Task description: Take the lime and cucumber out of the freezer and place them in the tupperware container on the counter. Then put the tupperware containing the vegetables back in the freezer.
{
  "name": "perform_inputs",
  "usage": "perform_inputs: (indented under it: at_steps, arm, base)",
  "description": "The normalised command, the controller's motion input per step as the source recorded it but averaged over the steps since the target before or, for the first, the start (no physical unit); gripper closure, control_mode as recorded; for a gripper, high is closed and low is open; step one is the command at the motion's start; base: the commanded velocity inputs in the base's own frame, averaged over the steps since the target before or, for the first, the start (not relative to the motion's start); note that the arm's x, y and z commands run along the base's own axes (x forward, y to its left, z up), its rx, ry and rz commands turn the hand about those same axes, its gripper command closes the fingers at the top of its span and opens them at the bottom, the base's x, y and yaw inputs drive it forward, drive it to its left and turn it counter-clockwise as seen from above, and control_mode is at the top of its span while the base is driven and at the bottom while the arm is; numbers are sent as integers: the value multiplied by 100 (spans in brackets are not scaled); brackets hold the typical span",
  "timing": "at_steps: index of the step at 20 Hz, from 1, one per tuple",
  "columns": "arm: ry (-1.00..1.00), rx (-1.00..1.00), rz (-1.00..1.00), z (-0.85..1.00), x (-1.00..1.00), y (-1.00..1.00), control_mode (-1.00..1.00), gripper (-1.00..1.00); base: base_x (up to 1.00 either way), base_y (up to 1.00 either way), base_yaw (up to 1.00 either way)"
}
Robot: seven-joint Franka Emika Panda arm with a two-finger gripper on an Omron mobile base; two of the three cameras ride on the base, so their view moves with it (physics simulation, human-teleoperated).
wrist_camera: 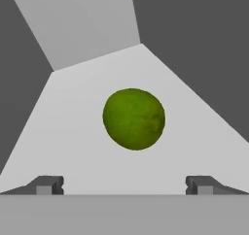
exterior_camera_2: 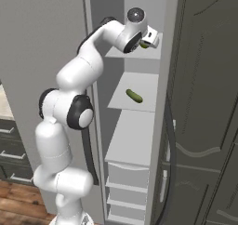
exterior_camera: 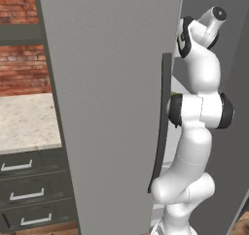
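Jaws wide before lime [wrist_camera: 133, 118]

Red brick wall [exterior_camera: 19, 69] at upper left, dark panelled cabinet door [exterior_camera_2: 204, 103] at right, wooden floor [exterior_camera_2: 18, 196] below

White arm stands tall, bent at elbow, top part reaching up and forward. Wrist turned, hand pointing forward and a bit down. Gripper [wrist_camera: 124, 185] spread wide, nothing between fingertips [wrist_camera: 48, 184]. Both small dark tips low in hand view, one each side, well apart.
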Motion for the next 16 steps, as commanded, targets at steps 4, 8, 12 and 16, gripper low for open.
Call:
perform_inputs:
  at_steps: [4, 8, 12, 16]
  arm:
    - [0, 0, 0, -2, 29, -1, -100, -100]
    - [0, 0, 0, 0, 14, -11, -100, -100]
    - [0, 0, 0, -2, 11, -14, -100, -100]
    - [0, 0, 0, -15, 14, -4, -100, -100]
  base:
    - [0, 0, 0]
    - [0, 0, 0]
    - [0, 0, 0]
    - [0, 0, 0]
